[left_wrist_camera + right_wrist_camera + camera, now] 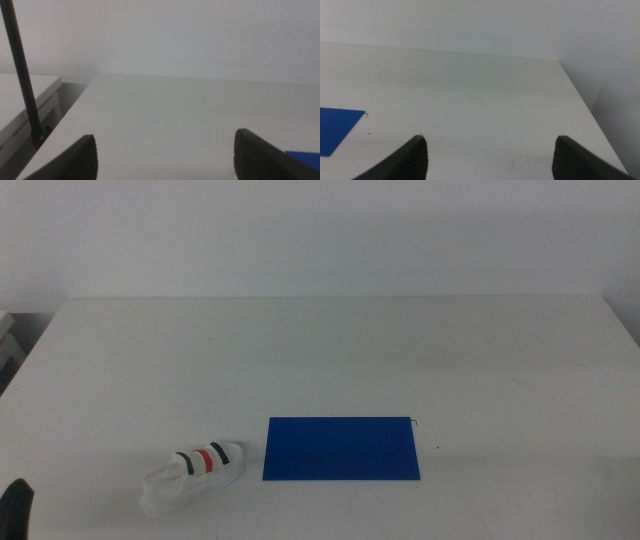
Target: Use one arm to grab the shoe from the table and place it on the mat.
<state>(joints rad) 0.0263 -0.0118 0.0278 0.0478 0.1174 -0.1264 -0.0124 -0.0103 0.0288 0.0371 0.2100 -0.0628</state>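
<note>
The shoe (192, 474) lies on the table (330, 350) near its front edge, towards the front left corner. The mat (342, 448) lies just right of it.

The left gripper (165, 155) and the right gripper (490, 157) each show two dark, matte jaws with rounded, finely ribbed tips.

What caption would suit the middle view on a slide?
A white strapped shoe lies on the table just left of a blue mat, not yet picked up.
</note>
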